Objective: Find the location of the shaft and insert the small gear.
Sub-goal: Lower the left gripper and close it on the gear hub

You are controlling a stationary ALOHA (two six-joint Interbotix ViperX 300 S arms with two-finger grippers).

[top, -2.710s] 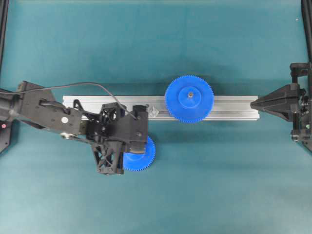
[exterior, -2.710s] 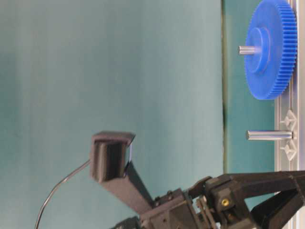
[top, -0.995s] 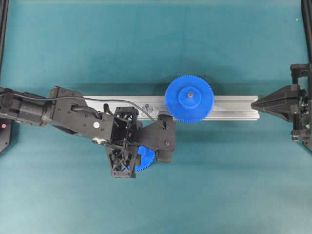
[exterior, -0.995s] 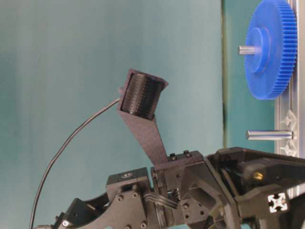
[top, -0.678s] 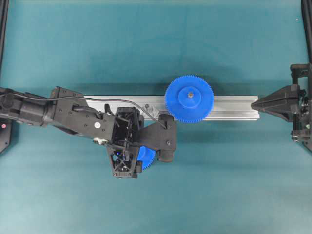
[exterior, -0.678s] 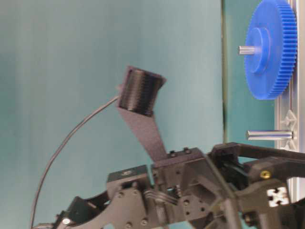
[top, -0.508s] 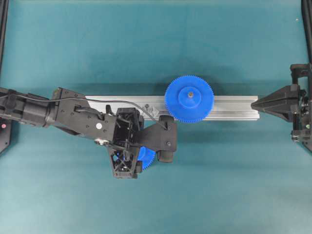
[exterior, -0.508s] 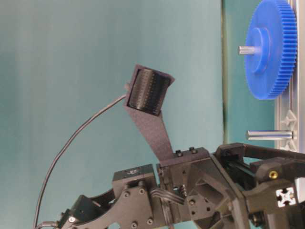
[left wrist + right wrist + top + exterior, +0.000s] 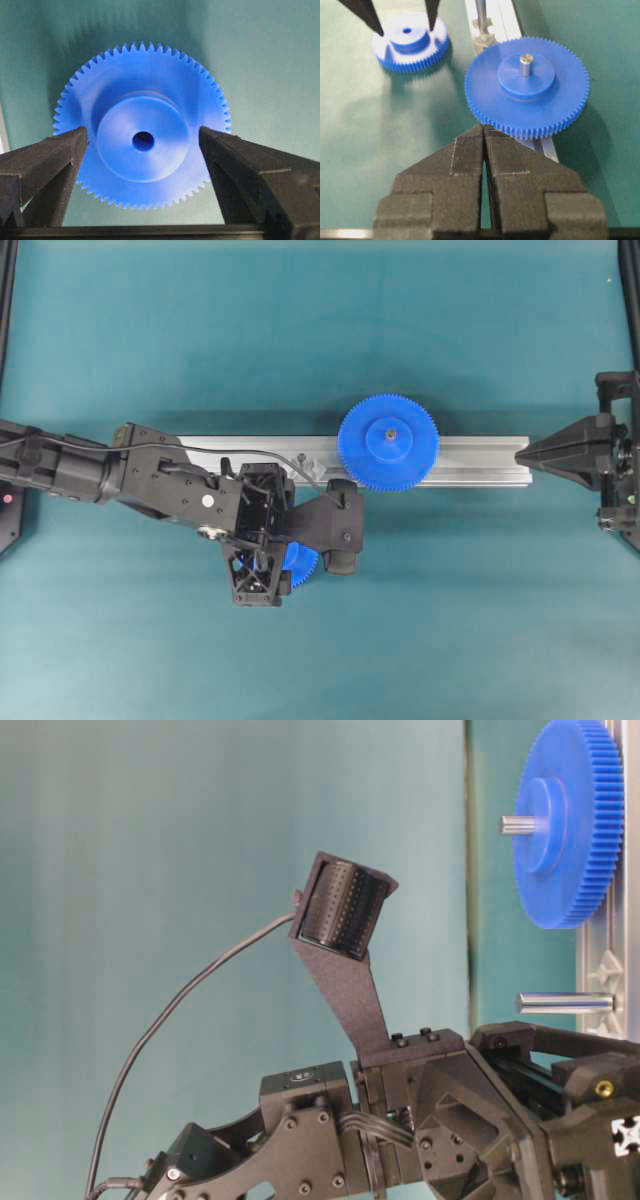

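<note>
The small gear (image 9: pixel 125 165) lies flat on the teal mat, a bright blue toothed wheel with a raised hub and a dark centre hole. My left gripper (image 9: pixel 143 132) hovers over it, open wide, one finger on each side of the hub and touching nothing. The right wrist view shows the same gear (image 9: pixel 410 45) with the left gripper (image 9: pixel 406 30) just above it. The shaft (image 9: pixel 565 1003) stands free on the aluminium rail (image 9: pixel 470 460), also visible as a thin silvery pin (image 9: pixel 481 15). My right gripper (image 9: pixel 483 129) is shut and empty at the rail's right end.
A bigger blue gear (image 9: pixel 388 443) with a grey pin through its hub sits on the rail right of the shaft. The left arm and its camera mount (image 9: pixel 330 525) cover most of the small gear from above. Black frame posts stand at both table sides.
The left gripper's jaws have spread wider over the small gear, and the left arm has moved to the right. The gears, the shaft and the right arm have not moved.
</note>
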